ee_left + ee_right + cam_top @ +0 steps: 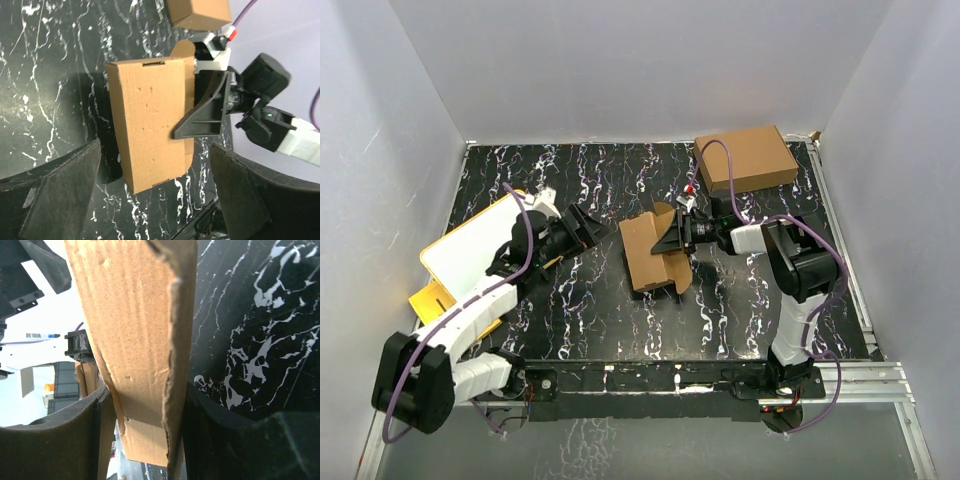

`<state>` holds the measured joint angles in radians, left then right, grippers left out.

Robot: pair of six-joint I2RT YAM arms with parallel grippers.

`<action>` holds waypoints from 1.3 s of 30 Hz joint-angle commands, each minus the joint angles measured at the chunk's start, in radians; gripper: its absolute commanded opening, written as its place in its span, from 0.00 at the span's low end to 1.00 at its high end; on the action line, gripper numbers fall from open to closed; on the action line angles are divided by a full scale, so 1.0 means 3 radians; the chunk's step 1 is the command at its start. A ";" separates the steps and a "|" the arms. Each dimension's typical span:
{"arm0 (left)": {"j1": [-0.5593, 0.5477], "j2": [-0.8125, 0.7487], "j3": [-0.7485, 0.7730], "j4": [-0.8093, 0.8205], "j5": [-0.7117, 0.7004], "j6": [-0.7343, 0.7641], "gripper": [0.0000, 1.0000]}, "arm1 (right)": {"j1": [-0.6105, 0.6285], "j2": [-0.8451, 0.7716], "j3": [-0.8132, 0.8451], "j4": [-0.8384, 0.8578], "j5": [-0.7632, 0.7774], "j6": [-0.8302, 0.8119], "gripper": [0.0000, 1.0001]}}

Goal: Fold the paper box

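**Right arm pins the box; left arm free**

The plain brown die-cut cardboard paper box (650, 262) lies mid-table, half formed. The black right gripper (677, 235) clamps its right wall. The black left gripper (592, 228) gapes near its left side, touching nothing. Next, I judge, it must press a loose flap home. Only the right wrist view shows cardboard squeezed between the fingers (230, 445).

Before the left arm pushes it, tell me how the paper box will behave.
Probably light and bendy: the paper box is thin card with unfolded flaps. A push would likely pivot it, since the right gripper pinches one wall.
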<state>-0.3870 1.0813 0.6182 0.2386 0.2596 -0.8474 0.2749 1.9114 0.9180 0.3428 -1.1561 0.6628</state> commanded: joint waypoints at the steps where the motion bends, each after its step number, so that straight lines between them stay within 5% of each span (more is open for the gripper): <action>1: -0.0003 0.0333 0.0048 0.0048 0.0109 -0.0049 0.83 | 0.0048 0.0103 0.0000 0.0378 0.0025 0.0354 0.48; 19: -0.0443 0.1942 0.1104 -0.0579 -0.0256 0.0281 0.81 | 0.0041 0.0236 0.0228 -0.0602 0.0549 -0.0302 0.72; 31: -0.0452 0.2095 0.1234 -0.0837 -0.0445 0.0519 0.81 | -0.0235 0.0085 0.0583 -0.1967 0.0915 -0.1694 0.92; 39: -0.0449 0.1936 0.1269 -0.0794 -0.0515 0.0742 0.83 | -0.0472 -0.0582 0.0430 -0.2159 0.1184 -0.2684 0.91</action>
<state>-0.5194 1.7134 0.9859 0.0025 0.1307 -0.6819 0.1555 1.8832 1.0801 -0.2672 -0.9031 0.0933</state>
